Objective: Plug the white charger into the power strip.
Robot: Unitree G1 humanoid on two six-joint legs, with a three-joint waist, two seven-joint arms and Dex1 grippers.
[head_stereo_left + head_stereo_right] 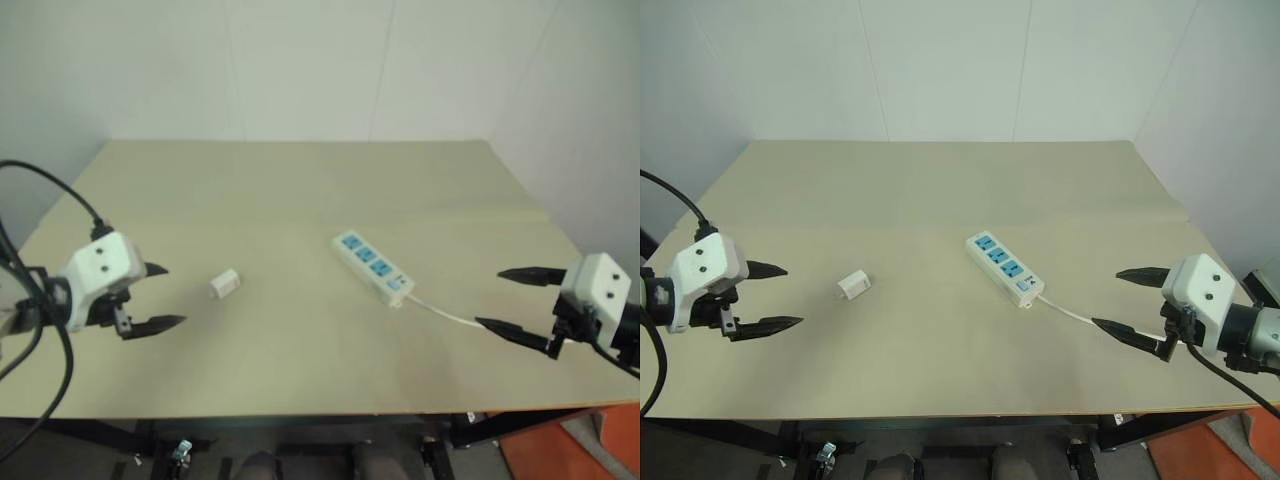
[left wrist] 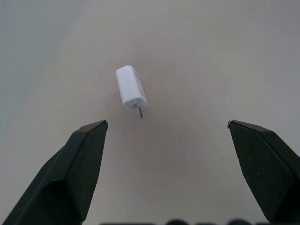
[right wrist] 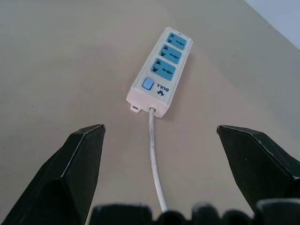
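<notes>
A: How does the white charger [image 2: 131, 91] look?
B: It is a small, smooth, boxy block with rounded edges, lying on its side on the matte beige table [image 1: 300, 190], metal prongs showing at one end. It sits left of the power strip [image 1: 372, 266], well apart from it.
A: And the strip?
B: It is a long white bar with three blue socket faces, a blue switch and a thin cable [image 3: 154, 154].
A: The grippers?
B: The left gripper [image 1: 155, 297] and the right gripper [image 1: 505, 298] both stand spread wide, grasping nothing

charger [image 1: 225, 283] on table [image 1: 300, 190] left of power strip [image 1: 372, 268], well apart; cable [image 1: 446, 313] trails right.
</notes>
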